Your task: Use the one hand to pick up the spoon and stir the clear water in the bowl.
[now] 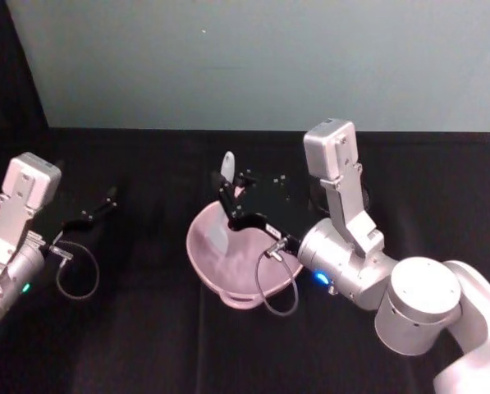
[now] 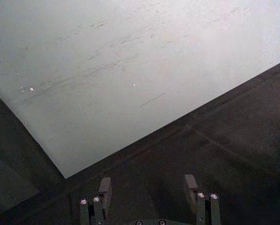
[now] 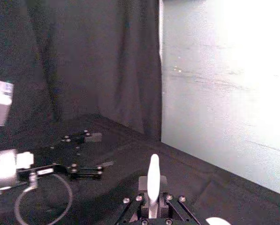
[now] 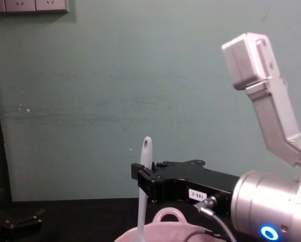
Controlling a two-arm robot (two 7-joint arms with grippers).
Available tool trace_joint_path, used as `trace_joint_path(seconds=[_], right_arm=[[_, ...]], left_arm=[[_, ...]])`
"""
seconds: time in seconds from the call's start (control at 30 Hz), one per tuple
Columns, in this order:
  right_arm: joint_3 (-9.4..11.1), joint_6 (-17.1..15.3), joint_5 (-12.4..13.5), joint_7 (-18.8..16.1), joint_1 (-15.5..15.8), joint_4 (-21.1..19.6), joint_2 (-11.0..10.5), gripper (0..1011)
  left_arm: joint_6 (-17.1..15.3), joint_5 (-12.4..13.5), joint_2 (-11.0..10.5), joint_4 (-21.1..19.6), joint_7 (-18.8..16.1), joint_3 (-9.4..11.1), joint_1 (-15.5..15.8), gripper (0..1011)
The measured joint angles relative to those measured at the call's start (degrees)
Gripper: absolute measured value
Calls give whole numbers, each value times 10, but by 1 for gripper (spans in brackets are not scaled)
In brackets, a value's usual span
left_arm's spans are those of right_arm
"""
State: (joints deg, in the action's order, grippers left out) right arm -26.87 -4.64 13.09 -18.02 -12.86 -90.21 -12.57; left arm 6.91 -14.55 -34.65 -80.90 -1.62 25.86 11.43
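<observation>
A: Left side?
B: Left end effector [image 1: 105, 201] sits at the left edge of the head view, low over the black counter [image 1: 146, 328] and well apart from the bowl. Its fingers [image 2: 104, 190] are spread wide with nothing between them.
A: Bowl?
B: Pink bowl [image 1: 228, 263] is on the counter at the centre of the head view, slightly below the middle. In the chest view its rim and loop handle [image 4: 169, 216] are at the bottom centre.
A: Spoon?
B: White spoon [image 4: 144, 171] stands upright with the holed handle tip up, just left of centre in the chest view. Its lower end runs down to the bowl's rim at the frame's bottom edge. Can't tell whether it touches water.
A: Right side?
B: Right end effector [image 4: 141, 182] is clamped on the spoon's shaft, above the bowl's far side. The right arm [image 1: 425, 304] comes in from the lower right of the head and chest views.
</observation>
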Motion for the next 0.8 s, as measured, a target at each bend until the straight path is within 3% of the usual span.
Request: trace_joint_path(seconds=[0.13, 0.4, 0.8], right_arm=[[4, 5, -14, 12, -15, 25, 12, 114], [22, 8, -32, 31, -19, 38, 20, 114], [50, -5, -48, 35, 16, -9, -2, 114]], left_arm=[[0, 0, 0, 0, 0, 0, 0, 1011], [0, 0, 0, 0, 0, 0, 0, 1011], [0, 0, 0, 0, 0, 0, 0, 1011]])
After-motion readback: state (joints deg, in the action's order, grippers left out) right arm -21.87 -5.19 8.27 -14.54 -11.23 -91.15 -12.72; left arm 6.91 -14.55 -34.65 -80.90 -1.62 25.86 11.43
